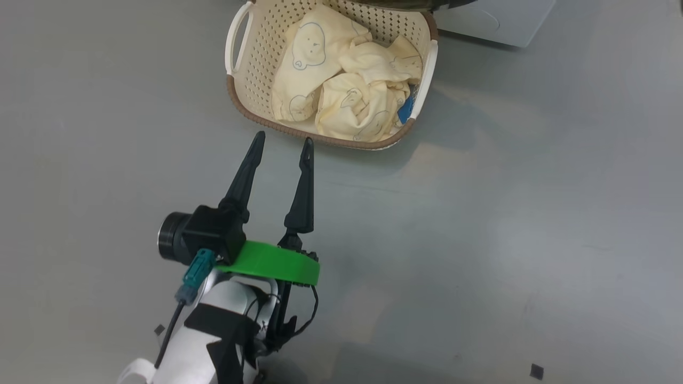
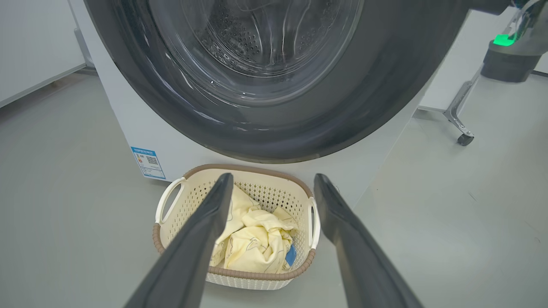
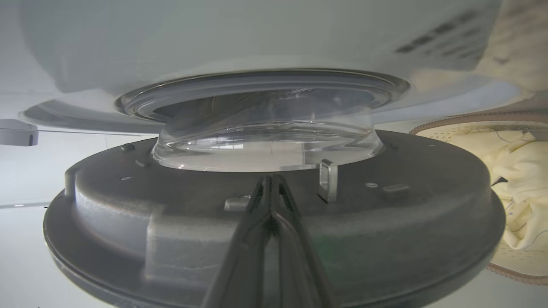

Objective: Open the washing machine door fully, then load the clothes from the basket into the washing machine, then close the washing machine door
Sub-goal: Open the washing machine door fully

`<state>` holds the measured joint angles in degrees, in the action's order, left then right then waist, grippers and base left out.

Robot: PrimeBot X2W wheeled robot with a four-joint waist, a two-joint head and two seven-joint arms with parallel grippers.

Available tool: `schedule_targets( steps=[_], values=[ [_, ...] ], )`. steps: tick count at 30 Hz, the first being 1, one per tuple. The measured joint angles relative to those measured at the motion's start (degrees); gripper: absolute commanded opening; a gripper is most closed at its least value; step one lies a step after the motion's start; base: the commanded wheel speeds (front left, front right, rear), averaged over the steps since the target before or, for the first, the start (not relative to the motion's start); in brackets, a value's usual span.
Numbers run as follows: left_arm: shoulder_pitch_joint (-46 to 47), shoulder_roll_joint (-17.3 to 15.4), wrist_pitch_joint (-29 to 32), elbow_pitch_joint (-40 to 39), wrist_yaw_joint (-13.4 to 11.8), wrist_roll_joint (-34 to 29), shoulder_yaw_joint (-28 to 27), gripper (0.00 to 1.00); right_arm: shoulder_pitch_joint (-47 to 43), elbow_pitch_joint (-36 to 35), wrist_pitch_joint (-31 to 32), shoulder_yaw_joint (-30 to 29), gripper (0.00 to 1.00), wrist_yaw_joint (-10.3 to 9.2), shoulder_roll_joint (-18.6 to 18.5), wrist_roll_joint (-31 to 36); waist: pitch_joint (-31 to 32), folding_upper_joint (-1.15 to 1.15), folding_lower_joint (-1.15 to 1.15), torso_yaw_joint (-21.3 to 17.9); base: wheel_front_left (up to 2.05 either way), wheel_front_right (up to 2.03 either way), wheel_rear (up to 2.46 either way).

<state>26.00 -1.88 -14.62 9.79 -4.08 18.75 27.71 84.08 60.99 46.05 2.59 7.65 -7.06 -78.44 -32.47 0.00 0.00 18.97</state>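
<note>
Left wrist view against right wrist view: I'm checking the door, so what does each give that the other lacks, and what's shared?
Left wrist view: the open left gripper, the washing machine's white front with its blue sticker, the washing machine door's glossy outer face. Right wrist view: the shut right gripper at the door's grey inner side, by its metal latch. Both: the door, the basket and the clothes in it.

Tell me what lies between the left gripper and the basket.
Nothing: in the head view just a strip of bare grey floor separates the left gripper from the basket.
</note>
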Motion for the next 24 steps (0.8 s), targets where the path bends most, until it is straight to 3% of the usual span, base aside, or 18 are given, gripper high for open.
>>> schedule_targets(
  steps=[24],
  values=[
    [-2.5,0.0,0.0,0.8,0.1,-0.1,-0.2,1.00,-11.6,-3.1,5.6,3.7,0.00,0.00,2.0,-1.8,5.9,0.00,0.00,-1.5,0.00,0.00,0.00]
  ],
)
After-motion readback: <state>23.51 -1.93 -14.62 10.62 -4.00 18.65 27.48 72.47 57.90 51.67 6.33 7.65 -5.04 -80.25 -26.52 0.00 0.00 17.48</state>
